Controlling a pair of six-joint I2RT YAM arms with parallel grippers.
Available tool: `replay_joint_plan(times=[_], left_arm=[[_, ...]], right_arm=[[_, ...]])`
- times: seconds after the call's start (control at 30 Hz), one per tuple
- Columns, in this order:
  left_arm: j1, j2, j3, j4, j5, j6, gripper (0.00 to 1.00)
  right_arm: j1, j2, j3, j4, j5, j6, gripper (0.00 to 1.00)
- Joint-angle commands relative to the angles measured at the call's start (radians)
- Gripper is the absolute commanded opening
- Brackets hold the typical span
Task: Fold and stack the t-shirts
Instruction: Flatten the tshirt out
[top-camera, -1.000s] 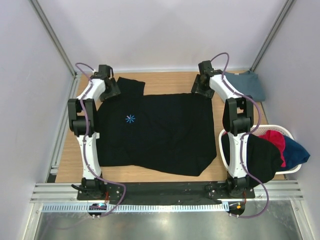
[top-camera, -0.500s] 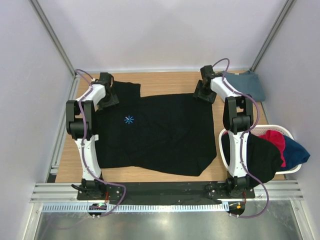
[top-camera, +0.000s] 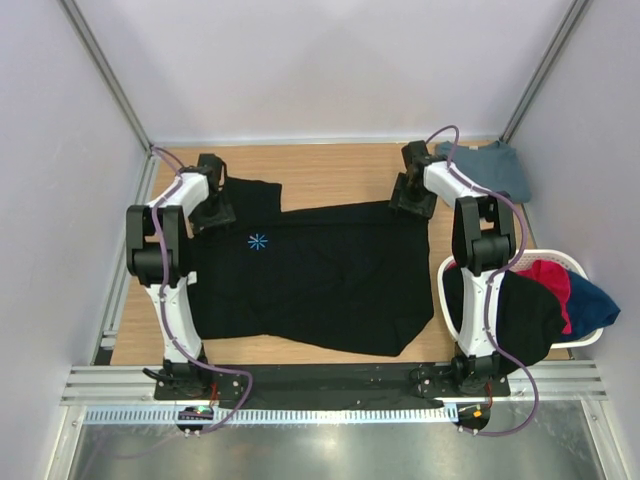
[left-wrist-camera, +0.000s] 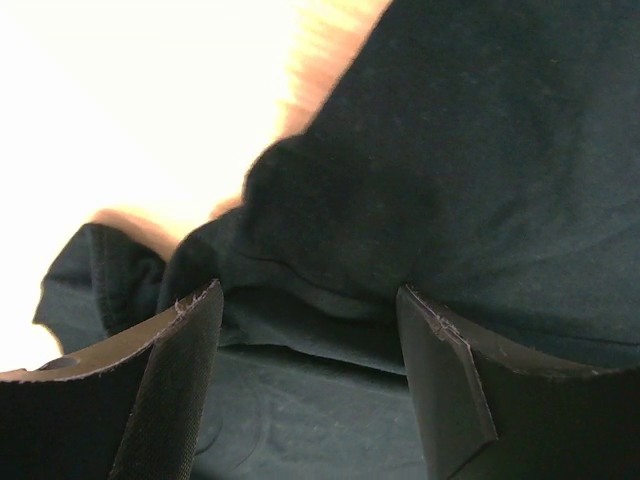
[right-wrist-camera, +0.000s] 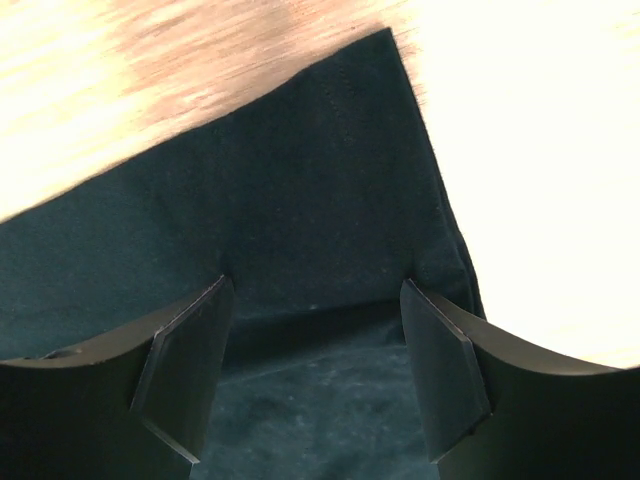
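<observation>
The large black t-shirt (top-camera: 320, 285) lies spread flat on the wooden table, its light-blue starburst mark (top-camera: 259, 240) at the left. My left gripper (top-camera: 214, 212) is down on its far left corner by the sleeve. My right gripper (top-camera: 411, 204) is down on its far right corner. In the left wrist view the jaws stand apart, the gripper (left-wrist-camera: 305, 295) straddling a bunched fold of black cloth (left-wrist-camera: 330, 210). In the right wrist view the gripper (right-wrist-camera: 315, 285) is also open over the shirt's hem corner (right-wrist-camera: 330, 200). A slate-blue t-shirt (top-camera: 492, 166) lies folded at the far right corner.
A white basket (top-camera: 575, 262) stands at the right, beside my right arm, holding another black shirt (top-camera: 512, 312), a magenta-red one (top-camera: 550, 280) and a blue one (top-camera: 597, 305). Bare wood (top-camera: 340, 170) shows beyond the shirt's far edge. Walls enclose the table.
Both grippers have moved toward the near side, and the black shirt's far edge and left sleeve have slid that way with them. More bare wood shows at the far side.
</observation>
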Motion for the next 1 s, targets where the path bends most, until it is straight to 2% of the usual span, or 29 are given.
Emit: replay_joint_plan(times=[0.0,0.07,0.1,0.17,0.33,0.47,0.67,0.8,0.97], left_arm=[[-0.002,-0.056,0.093,-0.078,-0.018,0.062,0.72],[0.000,-0.032,0.171,-0.101,-0.030,0.091,0.74],[0.000,-0.018,0.278,-0.106,-0.033,0.103,0.75],[-0.002,0.025,0.392,-0.112,-0.029,0.142,0.76],[0.003,0.221,0.720,-0.052,0.043,0.232,0.78],[0.006,0.335,0.796,0.048,0.166,0.266,0.75],[0.018,0.429,0.797,0.218,0.231,0.260,0.66],[0.018,0.475,0.829,0.253,0.307,0.254,0.65],[0.020,0.504,0.826,0.261,0.304,0.228,0.62]], right_arm=[[-0.005,-0.015,0.017,-0.070,0.015,-0.030,0.74],[-0.005,-0.003,0.118,-0.098,0.009,-0.036,0.74],[-0.008,0.011,0.155,-0.105,0.004,-0.041,0.74],[-0.016,0.034,0.262,-0.134,-0.014,-0.044,0.74],[-0.053,0.066,0.344,-0.112,-0.016,-0.032,0.74],[-0.071,0.072,0.328,-0.105,0.036,-0.044,0.74],[-0.088,0.068,0.283,-0.059,0.053,-0.041,0.74],[-0.091,0.078,0.289,-0.047,0.046,-0.046,0.74],[-0.089,0.095,0.309,-0.062,0.049,-0.046,0.74]])
